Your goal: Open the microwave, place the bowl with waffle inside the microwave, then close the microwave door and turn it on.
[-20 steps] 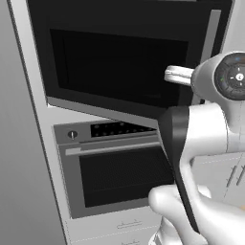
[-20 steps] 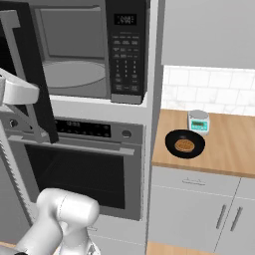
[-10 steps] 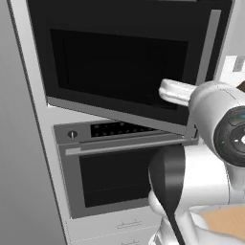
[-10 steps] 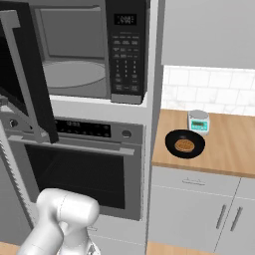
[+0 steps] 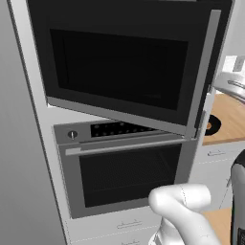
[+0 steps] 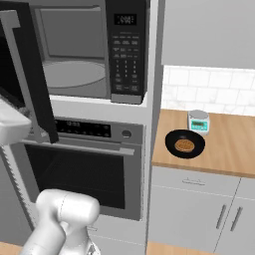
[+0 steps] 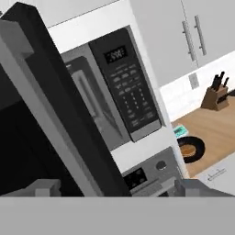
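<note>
Left base view: the microwave door (image 5: 129,67) hangs swung open; right base view: the bowl (image 6: 185,143) with the waffle (image 6: 185,145) sits on the counter (image 6: 229,149); hand view: the gripper (image 7: 114,186) fingers are spread wide, holding nothing.

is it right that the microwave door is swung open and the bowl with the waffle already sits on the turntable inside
Not quite. The microwave door is swung open, but the bowl with the waffle sits on the wooden counter beside the small scale. The right base view shows this; the turntable is bare.
</note>
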